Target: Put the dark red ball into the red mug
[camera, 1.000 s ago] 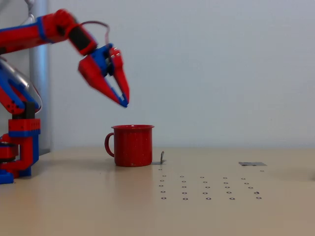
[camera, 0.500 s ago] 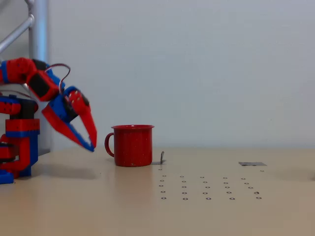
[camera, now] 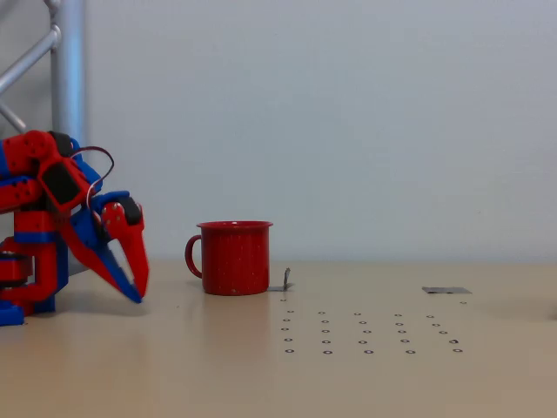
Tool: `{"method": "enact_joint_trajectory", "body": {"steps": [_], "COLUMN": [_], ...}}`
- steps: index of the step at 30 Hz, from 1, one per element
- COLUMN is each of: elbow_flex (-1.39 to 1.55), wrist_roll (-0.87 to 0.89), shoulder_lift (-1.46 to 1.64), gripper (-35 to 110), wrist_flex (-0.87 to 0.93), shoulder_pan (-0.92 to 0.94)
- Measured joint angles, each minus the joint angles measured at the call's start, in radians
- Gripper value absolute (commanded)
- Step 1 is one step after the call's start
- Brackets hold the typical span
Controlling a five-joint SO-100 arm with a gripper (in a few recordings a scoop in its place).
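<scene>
Red mug (camera: 233,258), interior hidden

The claw (camera: 135,292) is bright red with blue trim: red outer finger, blue inner edges running down to blue-tinted tips. Behind it the arm (camera: 39,187) repeats the same red and blue in blocks, with a black patch on the wrist and a thin dark red wire looping over it. To the right of the claw, the red mug (camera: 233,257) is a deeper red with faint pale speckles. The table (camera: 348,383) beneath is pale beige, marked right of the claw with a grid of small dark rings (camera: 365,331). The wall is a flat pale grey-blue; the post above the claw is silver-grey.
</scene>
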Motion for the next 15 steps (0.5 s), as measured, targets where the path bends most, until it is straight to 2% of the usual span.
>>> {"method": "enact_joint_trajectory", "body": {"steps": [15], "elbow_flex": [0.02], "wrist_roll": [0.006], "shoulder_lift": [0.0], "gripper": [-2], "wrist_flex": [0.006], "shoulder_pan": [-0.032]}}
